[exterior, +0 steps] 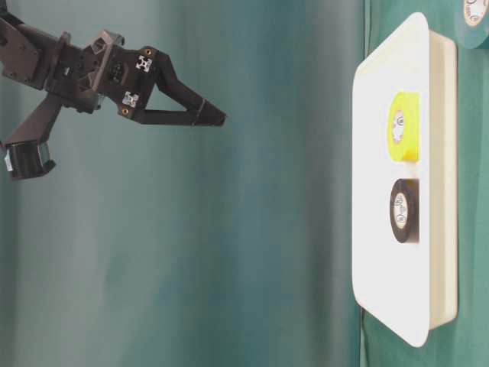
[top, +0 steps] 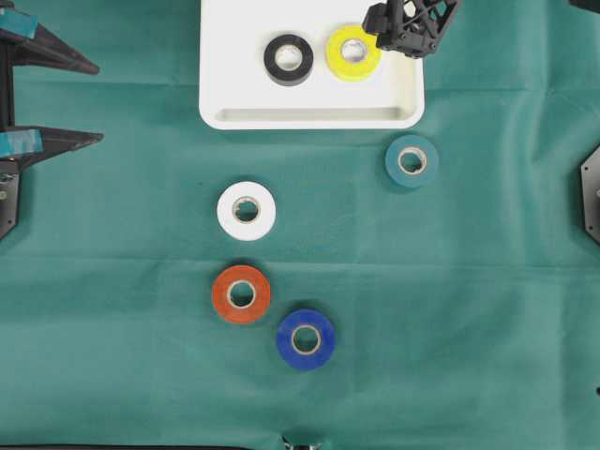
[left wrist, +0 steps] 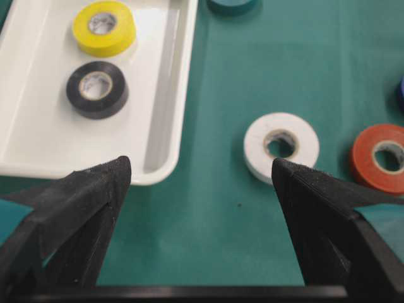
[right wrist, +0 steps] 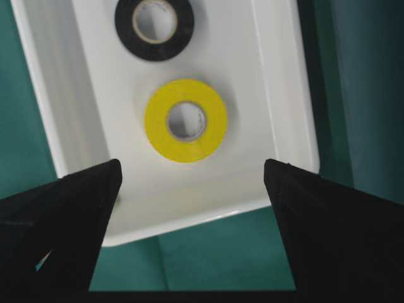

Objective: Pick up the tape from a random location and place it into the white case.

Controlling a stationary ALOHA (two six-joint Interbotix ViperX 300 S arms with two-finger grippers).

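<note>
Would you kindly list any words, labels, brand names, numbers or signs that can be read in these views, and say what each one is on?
No text can be read in any view.
Yellow tape and black tape in the white case: small dark marks on the inner cores, too small and blurred to read.
White tape: no print shows.

The overhead view looks straight down on the green cloth [top: 487, 309]. The table-level view is turned sideways, close by the white case [exterior: 382, 229]. Both wrist views look past their own fingers (close range); all four share the case.
</note>
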